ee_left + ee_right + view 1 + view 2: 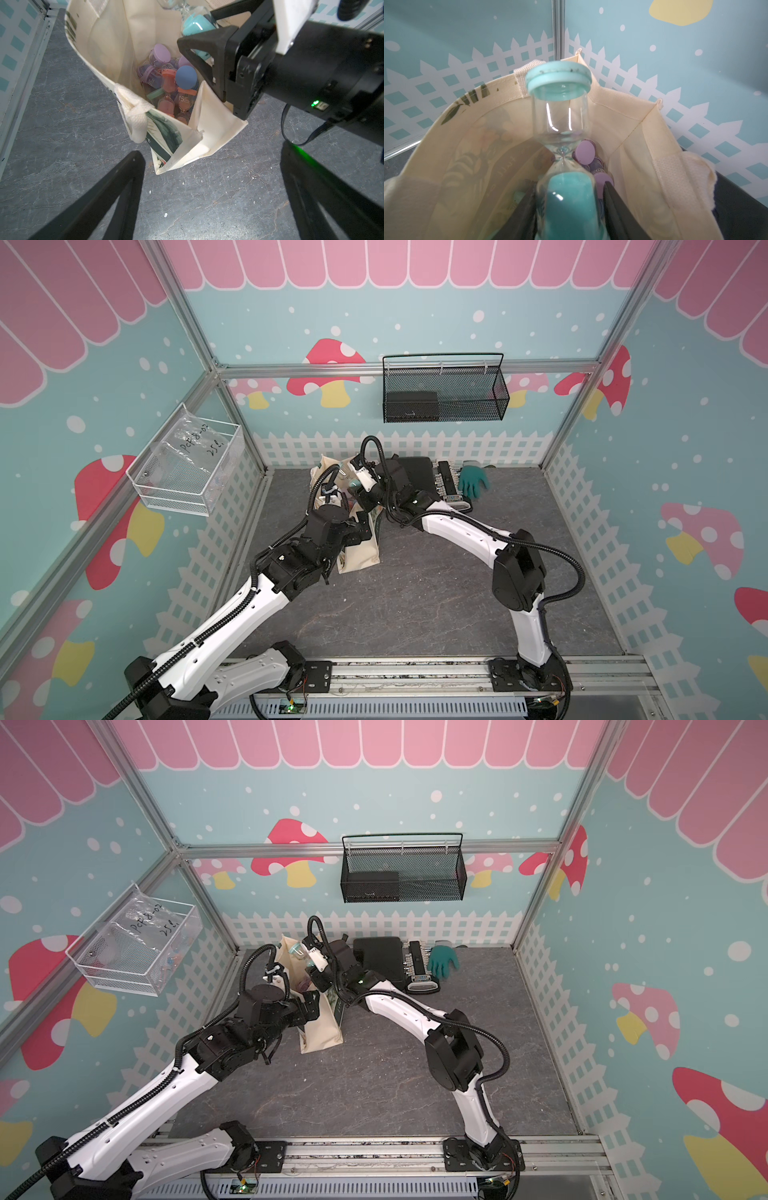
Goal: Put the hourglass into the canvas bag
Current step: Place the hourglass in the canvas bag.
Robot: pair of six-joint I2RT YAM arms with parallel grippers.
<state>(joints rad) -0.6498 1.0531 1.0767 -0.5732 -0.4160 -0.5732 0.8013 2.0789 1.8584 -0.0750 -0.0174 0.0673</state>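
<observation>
The cream canvas bag stands open at the back left of the floor, a plain cream side toward the front. My right gripper is shut on a teal hourglass and holds it tilted over the bag's mouth, teal sand in the gripped bulb. In the left wrist view the hourglass hangs above several purple, pink and blue hourglasses lying on the bag's bottom. My left gripper is open and empty, above the bag's front corner.
A flat black hard case, a black bar-shaped device and a teal glove lie along the back wall right of the bag. A black mesh basket hangs on the back wall, a white wire basket on the left wall.
</observation>
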